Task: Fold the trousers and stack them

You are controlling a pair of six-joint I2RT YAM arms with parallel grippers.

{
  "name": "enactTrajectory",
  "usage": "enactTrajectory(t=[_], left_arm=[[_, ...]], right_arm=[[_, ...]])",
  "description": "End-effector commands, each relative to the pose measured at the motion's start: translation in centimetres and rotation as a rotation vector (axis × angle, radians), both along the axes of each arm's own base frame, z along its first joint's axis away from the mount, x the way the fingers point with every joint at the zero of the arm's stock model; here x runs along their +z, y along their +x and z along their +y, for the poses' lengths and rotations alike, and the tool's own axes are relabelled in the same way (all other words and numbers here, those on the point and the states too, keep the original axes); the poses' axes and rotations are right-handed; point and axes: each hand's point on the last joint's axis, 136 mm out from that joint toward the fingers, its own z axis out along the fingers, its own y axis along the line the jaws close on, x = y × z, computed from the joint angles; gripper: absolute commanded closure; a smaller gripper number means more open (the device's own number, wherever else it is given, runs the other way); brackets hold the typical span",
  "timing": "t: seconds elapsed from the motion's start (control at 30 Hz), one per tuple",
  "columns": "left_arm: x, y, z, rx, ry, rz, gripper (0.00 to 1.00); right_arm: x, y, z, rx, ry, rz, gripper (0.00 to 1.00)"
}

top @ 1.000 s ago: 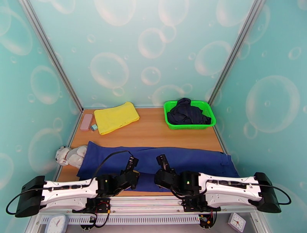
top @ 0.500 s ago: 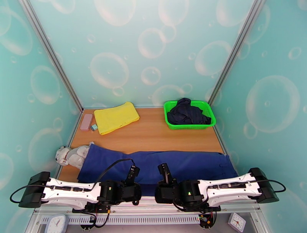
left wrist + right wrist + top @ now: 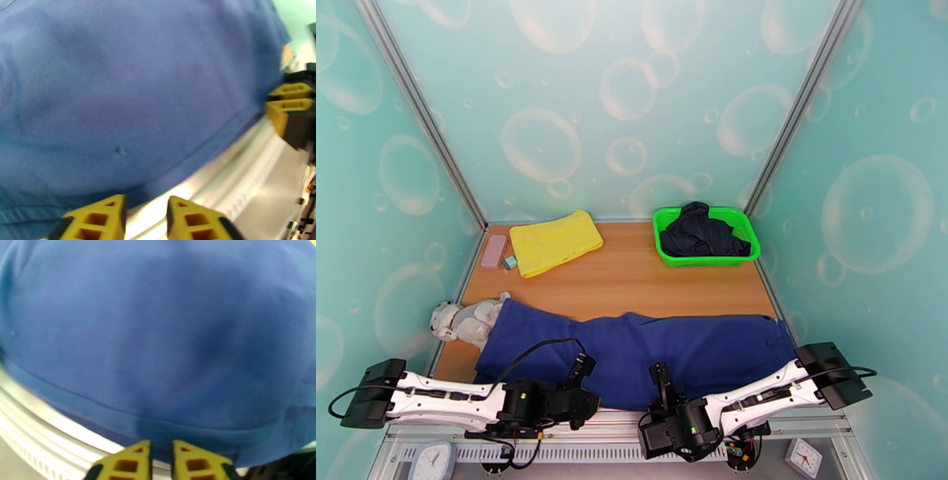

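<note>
We see a wooden table [image 3: 632,276] between bubble-printed walls [image 3: 632,103], the trousers [image 3: 687,347] now drawn nearer six o'clock, left gripper [image 3: 144,213] and right gripper [image 3: 161,459] slightly parted, empty.

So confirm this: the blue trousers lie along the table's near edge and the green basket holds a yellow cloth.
Wrong in one respect: the green basket holds a dark navy garment, as the top external view shows. The trousers do lie along the near edge of the table.
</note>
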Motion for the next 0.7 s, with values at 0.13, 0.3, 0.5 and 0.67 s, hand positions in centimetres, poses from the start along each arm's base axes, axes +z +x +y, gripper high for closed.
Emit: enactTrajectory(t=[0.13,0.3,0.5,0.67], left_arm=[[2.0,6.6,-1.3,0.128,-0.073,-0.052,0.59],[0.1,11.7,-1.1,0.267,0.007,-0.053,0.61],[-1.5,14.3,-1.5,0.312,0.004,-0.016,0.60],[-3.7,17.7,1.6,0.467,0.119,0.026,0.60]], right_arm=[[7.5,5.3,2.2,0.026,0.052,-0.190,0.56],[9.4,12.8,3.8,0.077,0.305,-0.215,0.60],[5.4,15.8,3.1,0.060,0.395,-0.111,0.63],[2.6,17.9,3.8,0.048,0.362,-0.035,0.62]])
